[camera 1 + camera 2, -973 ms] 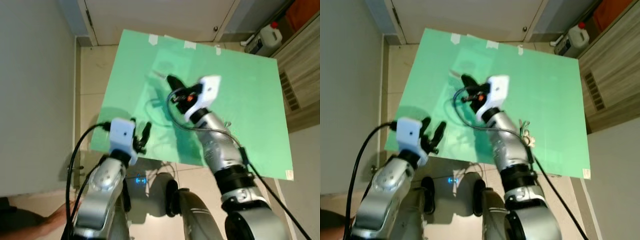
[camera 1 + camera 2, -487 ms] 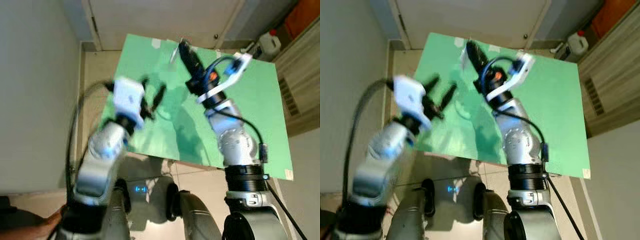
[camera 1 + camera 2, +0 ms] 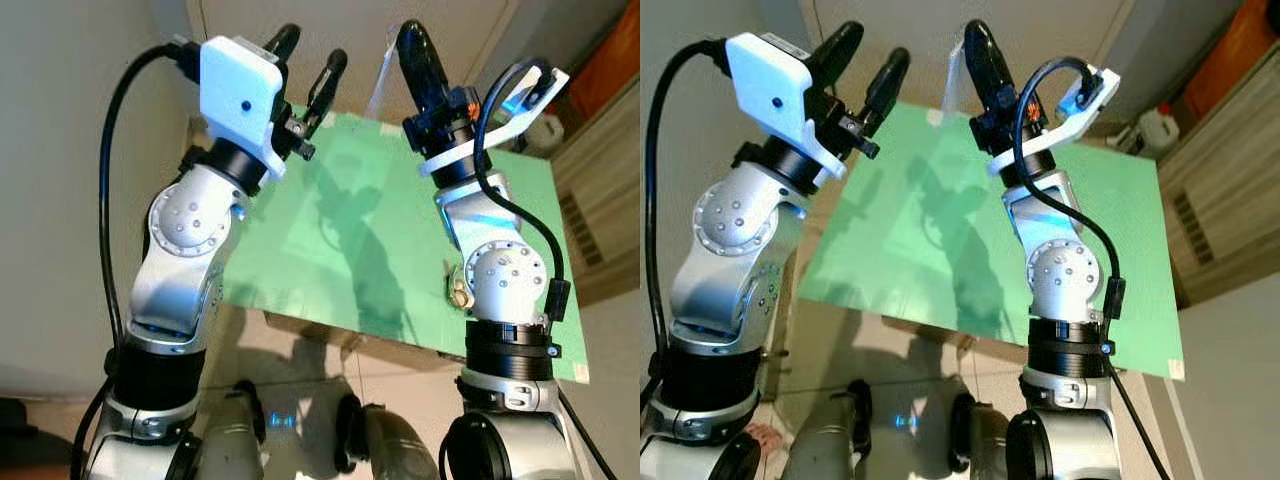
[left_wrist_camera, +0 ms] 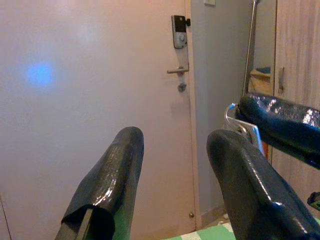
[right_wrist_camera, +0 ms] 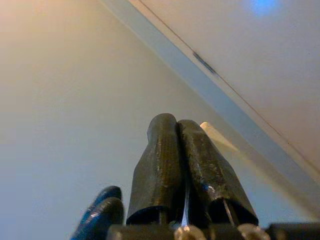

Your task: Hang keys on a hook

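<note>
1. Green sheet point(image 3: 400, 240) lies flat below both raised arms. Its near edge runs just ahead of the robot's body; its far edge meets a pale door point(image 4: 95, 100) and wall.
2. Right of the sheet: a wood-slat panel point(image 3: 600, 200), with a white jug point(image 3: 1157, 128) on the floor near the sheet's far right corner. Left of the sheet: a plain grey wall point(image 3: 60, 150). The sheet's middle is bare apart from the arms' shadows.
3. Left gripper point(image 3: 305, 60) is held high over the sheet's far left part, jaws spread apart with nothing between them. The left wrist view shows both fingers point(image 4: 107, 185) with a clear gap, aimed at the door with its lever handle point(image 4: 177, 71) and keypad lock point(image 4: 179, 31).
4. Right gripper point(image 3: 420, 50) is raised beside it, near but not touching, tip pointing up toward the door. Jaws clenched: in the right wrist view the two fingers point(image 5: 165, 170) press together along their length.
5. Keys: a pale flat strip point(image 3: 383, 68) hangs just left of the right gripper's tip, and a thin silver loop point(image 4: 239, 122) shows at that gripper's finger in the left wrist view. Small and blurred, pinched in the jaws; whether these are the keys cannot be told.
6. A person's hand point(image 3: 762, 436) shows at the floor, lower left.
</note>
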